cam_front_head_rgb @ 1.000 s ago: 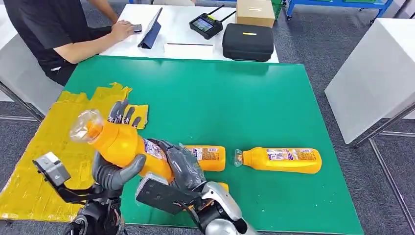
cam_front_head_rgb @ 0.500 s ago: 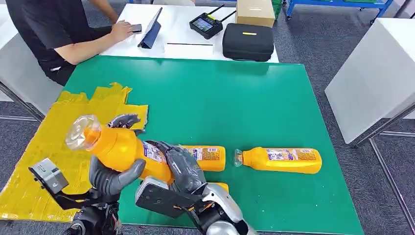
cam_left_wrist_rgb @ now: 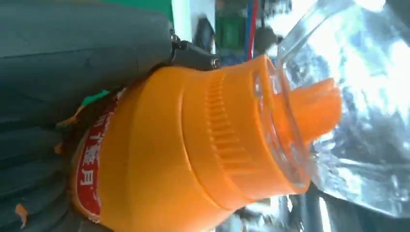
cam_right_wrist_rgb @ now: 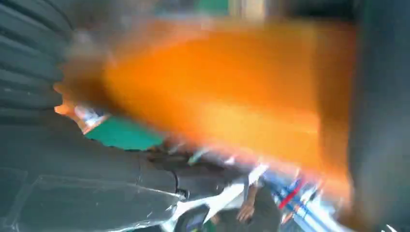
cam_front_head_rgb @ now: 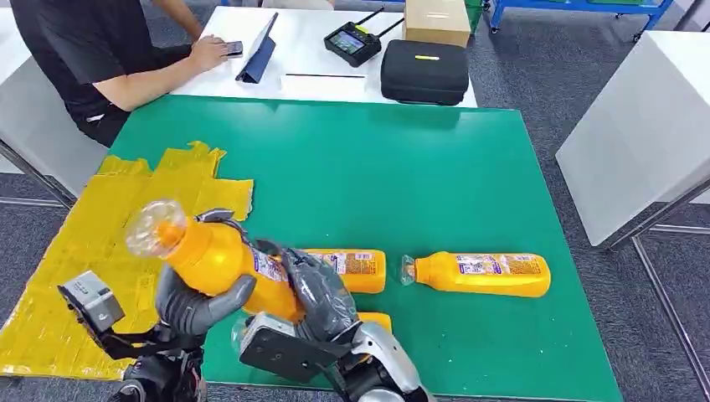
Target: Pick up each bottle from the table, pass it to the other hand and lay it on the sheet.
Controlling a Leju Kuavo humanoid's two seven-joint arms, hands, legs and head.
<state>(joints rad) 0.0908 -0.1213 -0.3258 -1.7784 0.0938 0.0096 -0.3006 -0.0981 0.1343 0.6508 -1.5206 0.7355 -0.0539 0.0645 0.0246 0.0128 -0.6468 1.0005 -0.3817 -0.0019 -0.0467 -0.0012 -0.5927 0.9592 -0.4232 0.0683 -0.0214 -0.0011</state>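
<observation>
Both of the robot's hands are on one orange plastic bottle with a clear domed cap [cam_front_head_rgb: 213, 255], raised above the near left part of the green table top [cam_front_head_rgb: 402, 176], cap end tilted up toward the crumpled yellow sheet [cam_front_head_rgb: 79, 251] that lies over the table's left edge. The left hand [cam_front_head_rgb: 197, 293] wraps the bottle near its shoulder, grey thumb across the front and darker fingertips curled over the far side; the left wrist view shows those fingers [cam_left_wrist_rgb: 82, 53] pressed against the orange body just behind the ribbed neck. The right hand [cam_front_head_rgb: 314, 289] is letting go of the bottle's lower half, and its blurred wrist view shows orange plastic between the dark fingers. Counting this one, four orange bottles can be made out: a second bottle [cam_front_head_rgb: 356, 270] lies on its side just beyond the right hand, a third bottle [cam_front_head_rgb: 481, 274] lies on its side further right with its cap pointing left, and a small piece of a fourth bottle [cam_front_head_rgb: 377, 319] shows beside the right wrist. A person in a black top [cam_front_head_rgb: 75, 50] sits at a white desk [cam_front_head_rgb: 318, 59] carrying one black case [cam_front_head_rgb: 424, 71], one cardboard box [cam_front_head_rgb: 435, 21], and one handheld controller [cam_front_head_rgb: 352, 42].
</observation>
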